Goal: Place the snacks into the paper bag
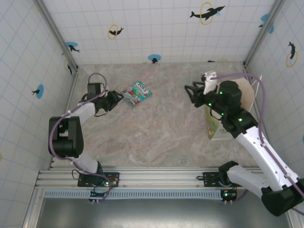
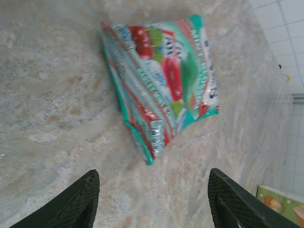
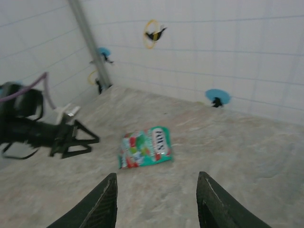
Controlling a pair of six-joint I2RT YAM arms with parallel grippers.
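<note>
Snack packet (image 1: 137,92): one teal foil packet with red fruit print lies flat on the worktop (image 1: 166,137), left of centre and toward the far wall. It is well apart from the paper bag (image 1: 251,95).
Paper bag: it sits at the right side of the worktop, largely covered by the right arm in the top view. I cannot tell how its mouth faces.
Risk, pushing: the packet is thin and glossy and lies flat on a smooth surface. If the left jaws advance too low or too level, they would likely shove it rightward across the worktop rather than get under an edge.
Risk, slipping: the packet lies skewed to the jaws' line. A pinch on only the near corner could let the foil pivot or slide out on the lift.
Risk, scraping: a fingertip that comes down too steeply would probably catch on the worktop before it closes on the packet.
Risk, carry: the bag is on the far side from the left arm. A loose hold could drop the packet on the way, and the right arm near the bag could crowd the approach.
Left jaws: released and spread wide with nothing between them, low over the worktop.
Packet to left jaws: it lies just ahead of the fingertips, not yet between them. It is roughly centred on the gap, with its near corner pointing toward them.
Right jaws: released and empty, raised beside the bag and aimed across the worktop.
Packet to right jaws: well apart, out in front of them across the worktop.
</note>
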